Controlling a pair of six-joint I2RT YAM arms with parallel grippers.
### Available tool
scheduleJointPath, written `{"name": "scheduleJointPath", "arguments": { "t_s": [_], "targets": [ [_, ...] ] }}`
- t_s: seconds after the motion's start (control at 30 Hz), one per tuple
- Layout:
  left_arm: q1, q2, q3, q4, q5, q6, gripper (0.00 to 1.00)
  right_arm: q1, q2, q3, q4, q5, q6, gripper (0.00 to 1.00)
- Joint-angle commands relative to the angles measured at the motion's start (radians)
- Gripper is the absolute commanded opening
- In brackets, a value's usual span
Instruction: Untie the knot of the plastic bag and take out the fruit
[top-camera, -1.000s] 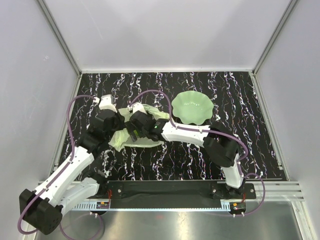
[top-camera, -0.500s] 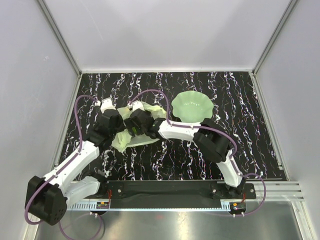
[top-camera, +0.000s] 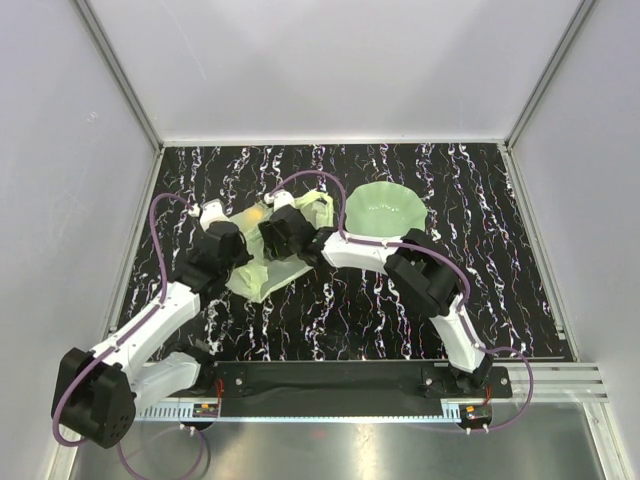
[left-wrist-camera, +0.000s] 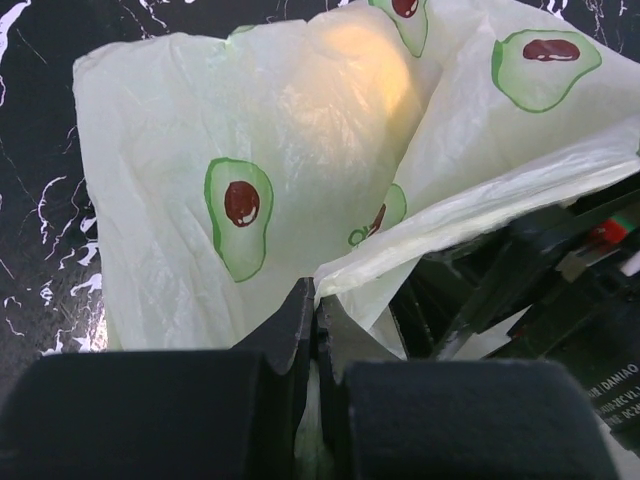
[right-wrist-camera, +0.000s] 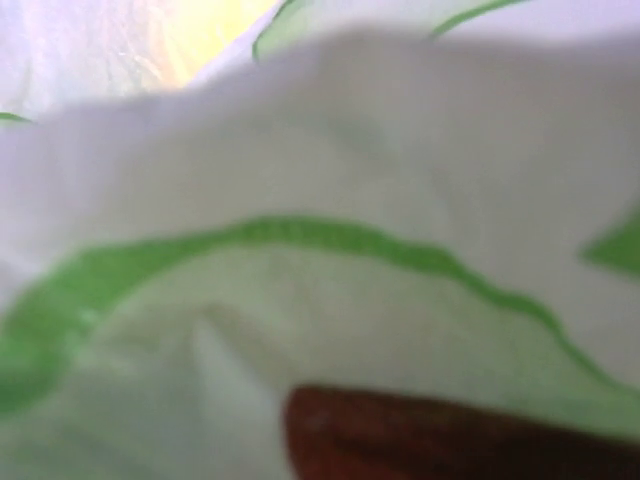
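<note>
A: Much open table (top-camera: 470, 290) lies right and near you. The plastic bag (top-camera: 268, 270) sits left of centre, beside the dish (top-camera: 385, 212).
B: What's hidden?
A: Bag film fills your right gripper (top-camera: 280, 238) camera, so I cannot tell its jaws. Your left gripper (left-wrist-camera: 315, 305) is clamped on the bag. A yellow fruit (left-wrist-camera: 352, 62) glows through.

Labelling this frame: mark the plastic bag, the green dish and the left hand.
plastic bag (left-wrist-camera: 170, 120): left wrist view, upper film panel.
green dish (top-camera: 385, 212): top view, bare centre.
left hand (left-wrist-camera: 315, 300): left wrist view, between its shut fingertips.
</note>
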Motion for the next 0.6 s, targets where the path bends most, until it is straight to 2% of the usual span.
{"name": "scheduleJointPath", "arguments": {
  "t_s": [0.0, 0.03, 0.17, 0.23, 0.43, 0.57],
  "targets": [
    [0.006, 0.012, -0.002, 0.056, -0.028, -0.017, 0.00, -0.004, -0.050, -0.029, 0.100, -0.053, 0.011, 0.62],
    [0.008, 0.012, -0.002, 0.060, -0.028, -0.017, 0.00, -0.004, -0.071, -0.049, 0.112, -0.057, 0.011, 0.49],
    [0.006, 0.026, -0.001, 0.070, -0.028, -0.021, 0.00, -0.004, -0.170, -0.139, 0.119, -0.091, 0.005, 0.19],
    [0.009, 0.032, 0.005, 0.076, -0.031, -0.026, 0.00, -0.004, -0.228, -0.158, 0.096, -0.125, -0.001, 0.14],
    [0.015, 0.045, 0.041, 0.093, -0.031, -0.021, 0.00, -0.004, -0.449, -0.299, 0.094, -0.235, 0.012, 0.11],
    [0.015, 0.065, 0.088, 0.101, -0.032, -0.008, 0.00, -0.004, -0.538, -0.285, -0.059, -0.406, -0.004, 0.01]
  ]
}}
